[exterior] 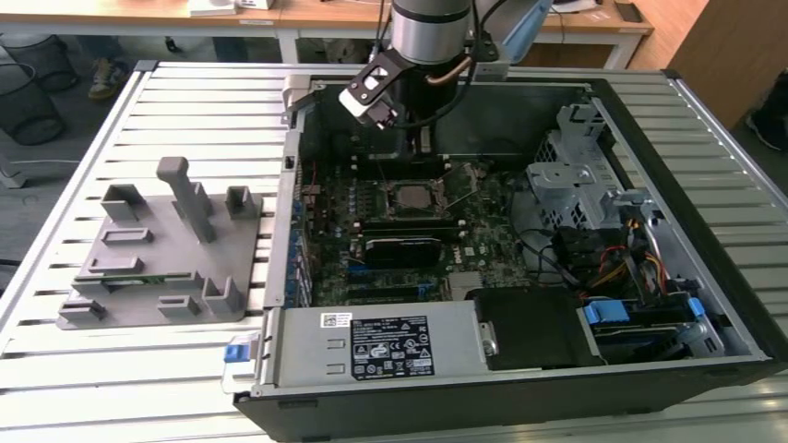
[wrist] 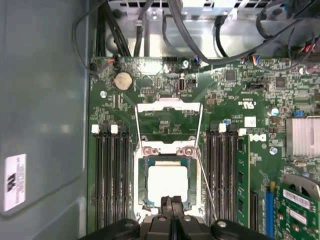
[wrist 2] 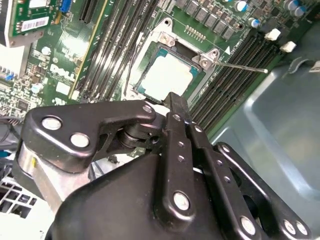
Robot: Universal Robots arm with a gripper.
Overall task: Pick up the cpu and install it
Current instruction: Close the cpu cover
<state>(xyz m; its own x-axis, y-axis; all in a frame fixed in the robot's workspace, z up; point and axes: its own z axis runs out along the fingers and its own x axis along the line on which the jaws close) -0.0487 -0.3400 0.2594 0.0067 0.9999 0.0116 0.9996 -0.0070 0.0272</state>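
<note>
Cpu [wrist: 168, 182]: lying flat inside the socket [wrist: 141, 186] in both wrist views, silver top facing up. It's looking square to the frame, so the placing part is prob. done.
Claw [wrist: 172, 202]: hanging just over one edge of the socket, fingers pressing together w/ nothing between them. Can't tell if the tips are touching the cpu.
Why shut: closed tips are making one slim point, prob. so they fit among the socket parts w/o snagging.
Hold-down plate [wrist: 170, 117]: standing swung open just beyond the socket, leaving the cpu bare from above and not clamping it.
Lever [wrist: 206, 187]: thin rod lying along one side of the socket, unlatched.
Grey fixture [exterior: 161, 258]: sitting on the table [exterior: 124, 378], well apart from the socket and outside the pc case [exterior: 518, 406]. Prob. a parking stand for parts.
Writing: a white sticker [exterior: 391, 346] w/ barcode is showing on the power box [exterior: 308, 355] near the socket. Another sticker [wrist: 14, 182] is sitting on the case wall beside the socket. I'm not reading the print out.
</note>
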